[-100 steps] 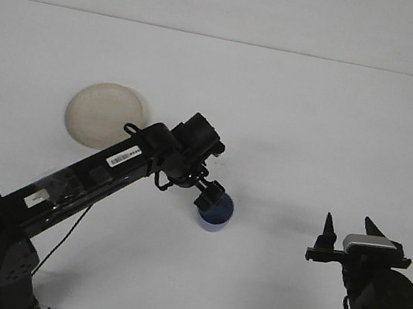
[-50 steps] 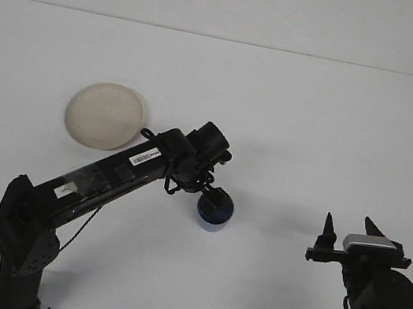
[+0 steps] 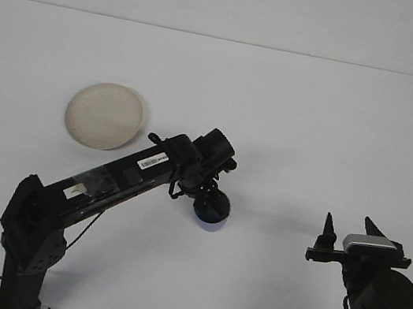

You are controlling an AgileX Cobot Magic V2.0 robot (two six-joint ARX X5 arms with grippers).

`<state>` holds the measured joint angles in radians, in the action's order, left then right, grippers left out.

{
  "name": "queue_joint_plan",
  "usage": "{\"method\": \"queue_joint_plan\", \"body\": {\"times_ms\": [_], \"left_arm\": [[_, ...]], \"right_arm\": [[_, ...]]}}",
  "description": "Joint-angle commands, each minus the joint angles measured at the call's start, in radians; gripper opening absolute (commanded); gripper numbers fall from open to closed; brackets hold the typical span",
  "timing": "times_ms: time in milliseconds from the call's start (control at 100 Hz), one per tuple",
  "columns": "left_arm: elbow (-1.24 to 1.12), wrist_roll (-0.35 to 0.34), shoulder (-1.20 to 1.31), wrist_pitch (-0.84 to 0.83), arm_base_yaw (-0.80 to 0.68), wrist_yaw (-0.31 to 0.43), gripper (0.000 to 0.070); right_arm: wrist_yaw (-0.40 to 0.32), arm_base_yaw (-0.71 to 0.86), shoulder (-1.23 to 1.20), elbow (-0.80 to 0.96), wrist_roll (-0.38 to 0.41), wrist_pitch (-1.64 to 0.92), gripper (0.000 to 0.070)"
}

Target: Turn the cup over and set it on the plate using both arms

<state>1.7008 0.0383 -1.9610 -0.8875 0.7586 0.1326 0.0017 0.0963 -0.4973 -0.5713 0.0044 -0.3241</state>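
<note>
Front view shows the left gripper (image 3: 211,203) lowered over the blue cup (image 3: 211,218), which sits mid-table, well apart from the plate (image 3: 104,115); its fingers are hidden, so I cannot tell their state. The right gripper (image 3: 347,230) waits spread and empty. The cup looks light, rigid and probably slick, best pinched across the rim.

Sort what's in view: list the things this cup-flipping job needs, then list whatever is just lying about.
Part of the job:
- blue cup, under the left gripper
- cream plate, apart from the cup, farther back on the left
- right gripper, fingers open, idle at the right

Just lying about:
- nothing else shows on the white table
</note>
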Motion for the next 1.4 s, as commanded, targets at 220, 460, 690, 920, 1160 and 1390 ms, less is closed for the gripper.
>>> {"method": "queue_joint_plan", "body": {"times_ms": [220, 460, 690, 920, 1160, 1390], "left_arm": [[0.040, -0.036, -0.040, -0.021, 0.040, -0.010, 0.0005], [0.238, -0.057, -0.040, -0.169, 0.002, -0.097, 0.0005], [0.519, -0.061, -0.040, -0.337, -0.109, -0.209, 0.0005], [0.611, -0.065, -0.043, -0.362, -0.317, -0.222, 0.0005], [0.610, -0.056, -0.080, -0.338, -0.530, -0.222, 0.0005], [0.610, -0.053, -0.139, -0.344, -0.649, -0.222, 0.0005]], "right_arm": [[-0.001, 0.001, -0.001, -0.013, -0.005, 0.009, 0.0511], [-0.001, 0.001, -0.001, -0.013, -0.005, 0.009, 0.0511], [0.000, 0.001, -0.001, -0.013, -0.005, 0.010, 0.0511], [0.000, 0.001, -0.001, -0.013, -0.005, 0.010, 0.0511], [0.001, 0.001, -0.001, -0.013, -0.005, 0.010, 0.0511], [0.002, 0.001, -0.001, -0.013, -0.005, 0.010, 0.0511]]}}
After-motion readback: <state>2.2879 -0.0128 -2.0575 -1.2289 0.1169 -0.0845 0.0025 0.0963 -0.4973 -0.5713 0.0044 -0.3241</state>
